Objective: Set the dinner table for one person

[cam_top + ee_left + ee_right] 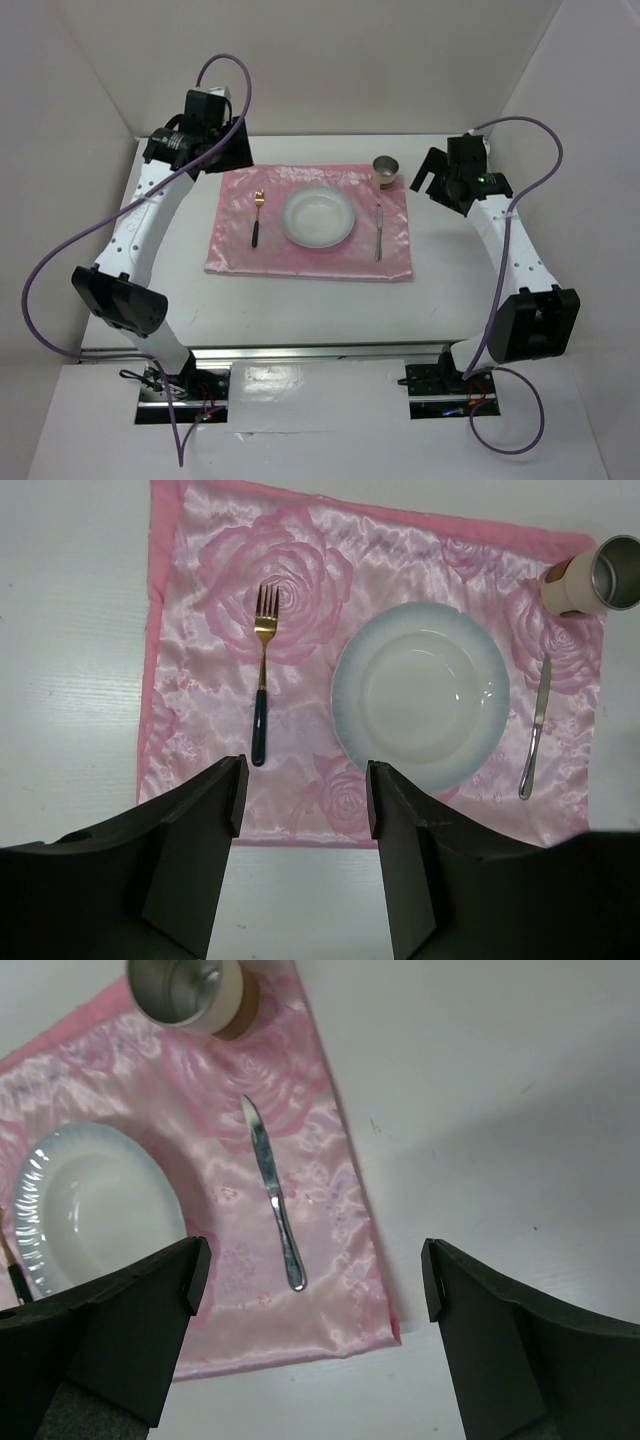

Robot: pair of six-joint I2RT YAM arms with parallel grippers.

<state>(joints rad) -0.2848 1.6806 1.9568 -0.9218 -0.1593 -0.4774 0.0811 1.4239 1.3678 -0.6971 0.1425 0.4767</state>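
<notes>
**Dinner table** (300, 310): white top, with a pink cloth (330, 262) lying just toward 12 o'clock of its centre.

**On the cloth:**
- plate (318, 217), central
- fork (257, 218), at the plate's 9 o'clock
- knife (379, 232), at its 3 o'clock
- cup (386, 172), upright, at its 1 o'clock

**Left gripper** (305, 780): fingers spread, empty, off the cloth's 10 o'clock corner.

**Right gripper** (315, 1270): fingers spread wide, empty, at the cup's 3 o'clock.

**Step:** the setting appears complete.

**Next:** probably both arms draw away, the right one without nudging the cup.

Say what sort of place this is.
Probably a robot test cell: white walls box in the table, left arm and right arm bolted at its edge, one plate on a pink cloth.
</notes>
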